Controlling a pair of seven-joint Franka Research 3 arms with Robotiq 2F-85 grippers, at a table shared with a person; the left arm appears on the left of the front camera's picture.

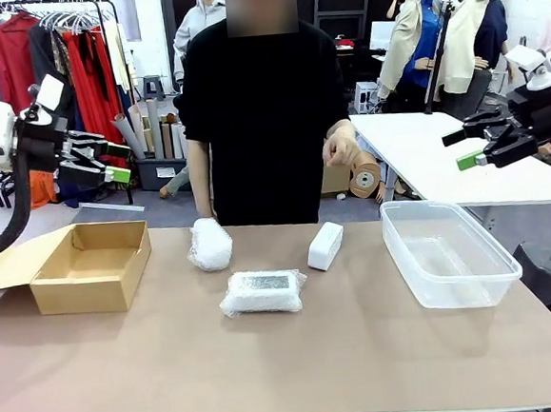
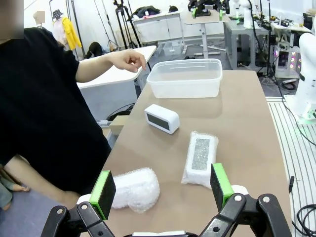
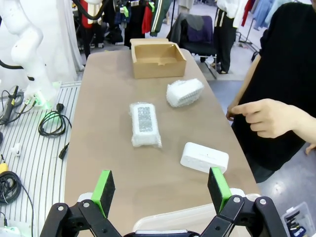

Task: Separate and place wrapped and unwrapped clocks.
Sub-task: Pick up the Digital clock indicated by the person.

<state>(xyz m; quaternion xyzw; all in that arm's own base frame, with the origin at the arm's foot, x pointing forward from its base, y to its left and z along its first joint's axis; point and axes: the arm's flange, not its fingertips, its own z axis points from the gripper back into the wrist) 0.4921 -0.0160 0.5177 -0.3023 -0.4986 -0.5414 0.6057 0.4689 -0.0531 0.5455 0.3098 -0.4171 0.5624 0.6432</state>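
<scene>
Counting: 2 wrapped clocks + 1 unwrapped clock.

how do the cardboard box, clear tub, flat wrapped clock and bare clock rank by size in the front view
1. clear tub and cardboard box, too alike to rank
2. flat wrapped clock
3. bare clock, smallest, though it lies farther back
</scene>
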